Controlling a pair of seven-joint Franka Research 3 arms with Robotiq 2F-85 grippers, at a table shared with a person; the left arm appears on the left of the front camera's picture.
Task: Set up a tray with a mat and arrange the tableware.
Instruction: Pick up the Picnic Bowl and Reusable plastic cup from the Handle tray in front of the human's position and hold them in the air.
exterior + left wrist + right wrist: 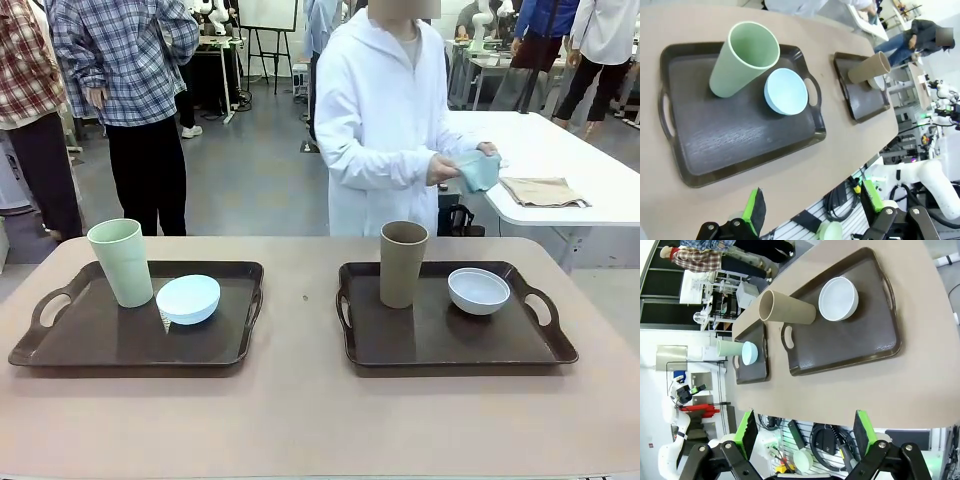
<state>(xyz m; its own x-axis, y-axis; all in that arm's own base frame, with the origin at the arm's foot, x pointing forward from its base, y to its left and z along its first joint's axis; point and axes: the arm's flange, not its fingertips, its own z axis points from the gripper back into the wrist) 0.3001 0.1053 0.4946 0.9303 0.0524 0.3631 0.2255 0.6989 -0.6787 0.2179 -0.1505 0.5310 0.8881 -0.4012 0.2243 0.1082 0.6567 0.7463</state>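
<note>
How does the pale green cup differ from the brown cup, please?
Colour: the pale green cup is light green, the brown cup tan. Place: the pale green cup stands on the left tray beside a light blue bowl; the brown cup stands on the right tray beside a white bowl. Both are tall, handleless and upright.

pale green cup [120, 262] smooth matt plastic, brown cup [403, 264] matt plastic, light blue bowl [188, 298] smooth with soft sheen, white bowl [478, 290] smooth, glossier, tray at the table's left edge [70, 345] and tray at its right edge [440, 345] dark plastic with wood-grain texture, semi-gloss, table [300, 410] matt beige laminate
</note>
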